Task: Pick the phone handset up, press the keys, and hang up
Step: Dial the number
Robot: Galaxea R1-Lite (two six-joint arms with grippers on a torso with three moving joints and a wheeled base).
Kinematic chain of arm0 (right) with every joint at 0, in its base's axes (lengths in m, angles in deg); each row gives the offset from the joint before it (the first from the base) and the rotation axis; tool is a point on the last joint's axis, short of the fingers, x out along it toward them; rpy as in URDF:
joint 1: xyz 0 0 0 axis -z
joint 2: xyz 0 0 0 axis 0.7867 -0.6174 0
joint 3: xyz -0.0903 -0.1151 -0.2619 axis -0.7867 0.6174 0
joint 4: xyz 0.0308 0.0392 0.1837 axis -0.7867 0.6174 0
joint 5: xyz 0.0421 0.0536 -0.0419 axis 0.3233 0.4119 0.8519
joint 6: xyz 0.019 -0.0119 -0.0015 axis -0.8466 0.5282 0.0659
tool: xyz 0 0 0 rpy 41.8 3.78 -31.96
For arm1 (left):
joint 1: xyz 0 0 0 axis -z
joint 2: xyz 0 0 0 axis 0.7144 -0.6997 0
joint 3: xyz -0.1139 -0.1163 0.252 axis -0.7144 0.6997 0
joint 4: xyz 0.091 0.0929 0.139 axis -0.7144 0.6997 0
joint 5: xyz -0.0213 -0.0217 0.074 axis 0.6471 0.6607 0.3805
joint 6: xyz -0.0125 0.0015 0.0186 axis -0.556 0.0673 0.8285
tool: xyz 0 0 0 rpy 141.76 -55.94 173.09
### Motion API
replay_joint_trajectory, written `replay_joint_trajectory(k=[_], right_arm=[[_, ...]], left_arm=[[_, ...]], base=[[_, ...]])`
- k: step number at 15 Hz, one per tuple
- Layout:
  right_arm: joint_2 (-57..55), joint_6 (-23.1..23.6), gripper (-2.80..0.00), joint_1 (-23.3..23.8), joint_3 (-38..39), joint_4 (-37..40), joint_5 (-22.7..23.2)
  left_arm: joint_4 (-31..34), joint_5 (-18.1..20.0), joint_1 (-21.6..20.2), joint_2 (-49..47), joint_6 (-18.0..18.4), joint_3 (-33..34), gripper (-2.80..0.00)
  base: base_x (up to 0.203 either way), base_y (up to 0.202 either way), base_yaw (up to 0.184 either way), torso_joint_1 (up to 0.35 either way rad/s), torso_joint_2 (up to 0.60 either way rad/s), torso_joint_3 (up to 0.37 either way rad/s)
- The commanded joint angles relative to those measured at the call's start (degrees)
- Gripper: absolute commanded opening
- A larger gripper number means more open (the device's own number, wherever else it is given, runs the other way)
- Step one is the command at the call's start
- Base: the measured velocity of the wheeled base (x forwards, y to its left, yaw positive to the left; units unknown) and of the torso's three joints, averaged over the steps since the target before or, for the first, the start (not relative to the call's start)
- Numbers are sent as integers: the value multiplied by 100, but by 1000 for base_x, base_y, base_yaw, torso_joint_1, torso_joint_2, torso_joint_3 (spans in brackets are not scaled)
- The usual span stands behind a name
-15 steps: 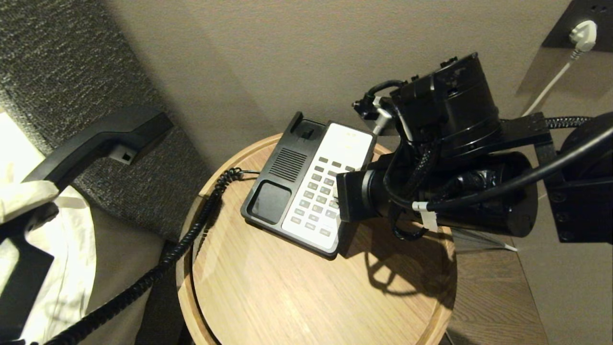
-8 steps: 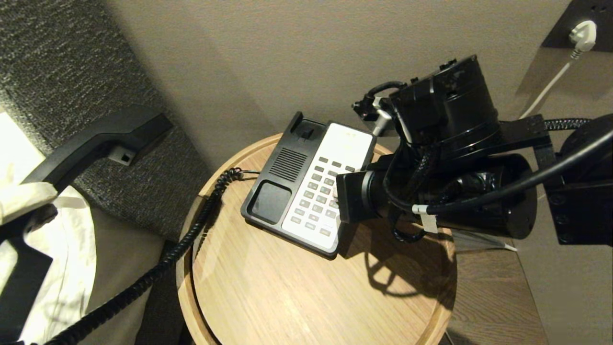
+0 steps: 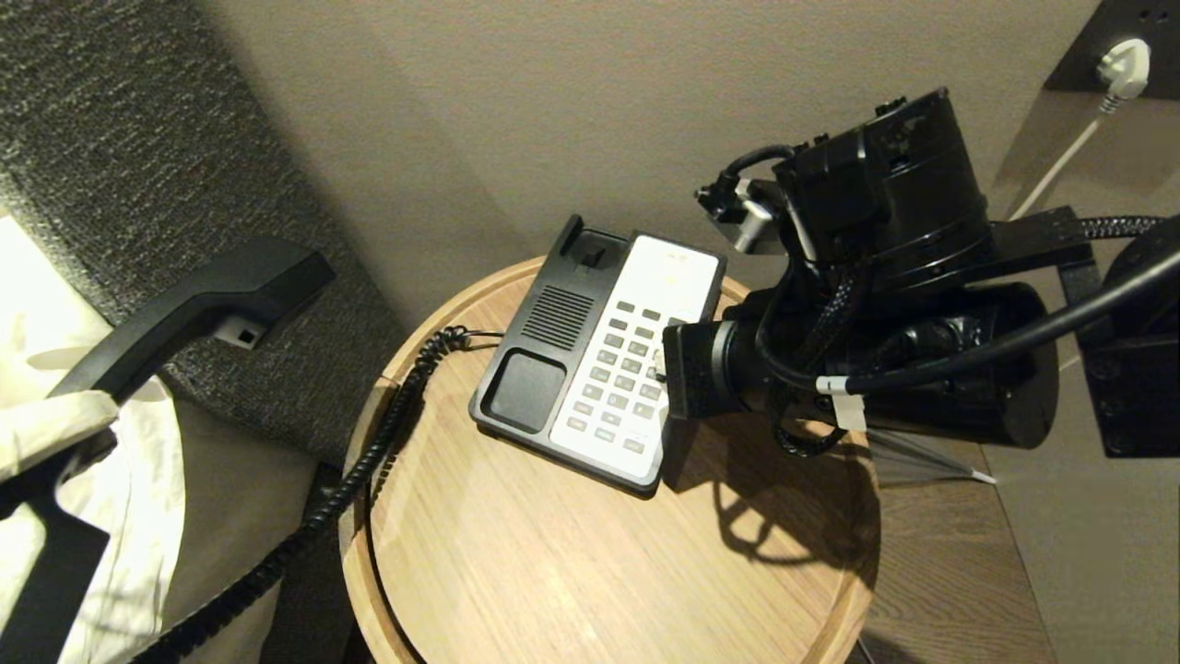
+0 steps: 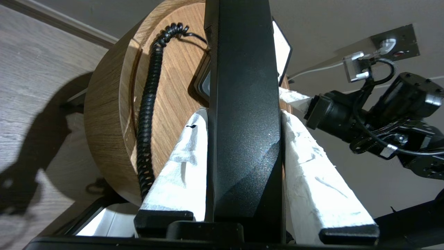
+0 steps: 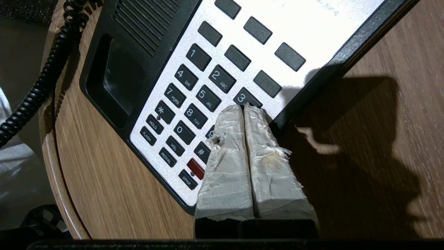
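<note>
Centrally, a round wooden side table (image 3: 590,572) with a raised rim stands on wood-grain flooring against a plain beige wall; a dark textured upholstered panel (image 3: 111,138) rises to the robot's left, with white bedding (image 3: 120,516) below it, and a white plug sits in a dark wall socket (image 3: 1126,63) at upper right. On the table rests the black-and-white phone base (image 3: 599,369), its cradle empty. The phone handset (image 3: 184,314) is held off the table, out to the left over the bedding, clamped between the white-wrapped fingers (image 4: 312,173) of the left gripper (image 4: 242,114); its coiled cord (image 3: 369,461) trails over the table rim to the base. The right gripper (image 5: 244,107) has its two wrapped fingers pressed together, closed on nothing, tips held just above the keypad (image 5: 194,104), over the lower edge of the key marked 3 and the key below it. In the head view the right arm hides the keypad's right edge and the fingertips themselves. The key under the tips is covered, so its label cannot be read. The left gripper is mostly cut off at the head view's edge.
</note>
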Motion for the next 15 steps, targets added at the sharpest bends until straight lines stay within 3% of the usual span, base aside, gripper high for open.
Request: replay_joint_trajectory(k=[1,15], right_arm=[[53,-15,-280,-8,-6,-7,18],[53,-35,-280,-200,171,27,106]], left_arm=[[6,-10,0,9,-24,5,-280],[6,-1,0,18,-24,-47,-280]], base=[[0,0,0,0,0,0],[0,0,0,0,0,0]])
